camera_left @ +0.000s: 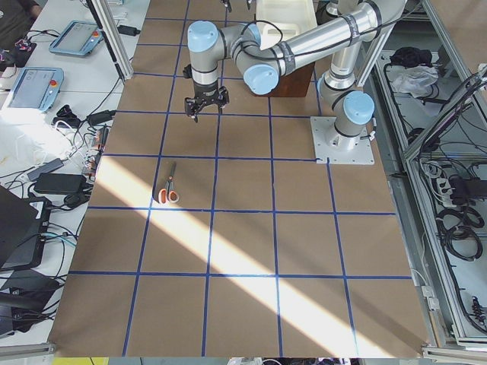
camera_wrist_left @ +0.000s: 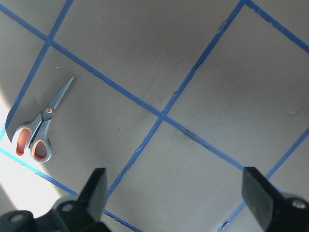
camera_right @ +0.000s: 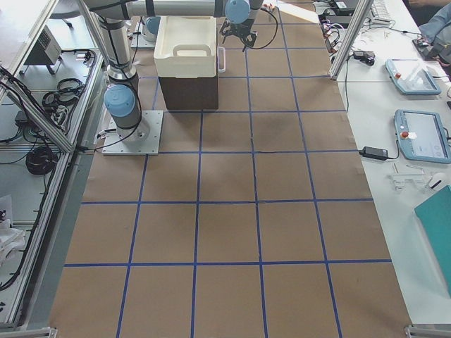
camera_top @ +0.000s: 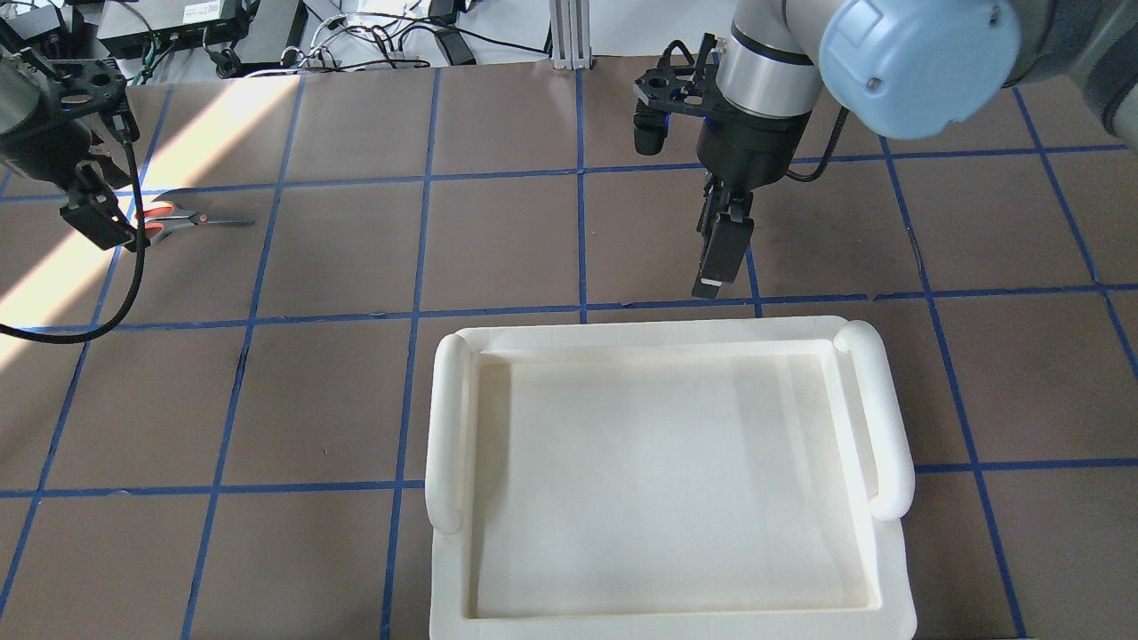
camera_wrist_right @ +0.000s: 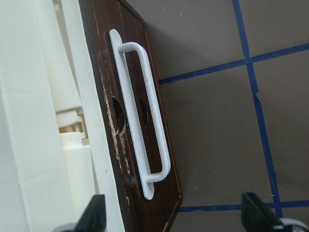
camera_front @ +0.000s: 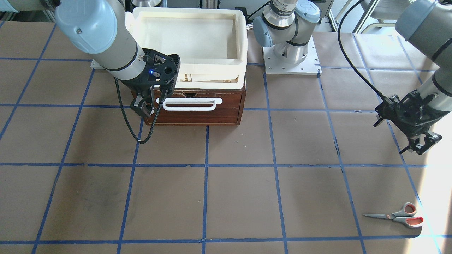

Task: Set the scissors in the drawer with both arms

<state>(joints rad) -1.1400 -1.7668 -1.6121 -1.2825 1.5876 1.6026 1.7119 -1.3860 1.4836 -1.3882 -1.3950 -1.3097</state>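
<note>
Scissors (camera_front: 397, 216) lie closed at lower right; left gripper (camera_front: 422, 143) hangs above them in frame, fingers spread wide, empty; right gripper (camera_front: 151, 105), upper left, faces the drawer (camera_front: 197, 115) handle (camera_front: 190, 104), equally wide, empty.

The left arm (camera_front: 422, 24) showed at the upper right of the front-facing view, bending down to a wrist at the right edge. The left gripper (camera_front: 423, 143) pointed down toward the lower left, its fingers (camera_wrist_left: 96, 188) spread wide apart. The right arm (camera_front: 99, 35) filled the upper left, forearm slanting down to the right. Below it, centre-left, the right gripper (camera_front: 149, 107) hung aimed downward, fingers likewise parted.
</note>
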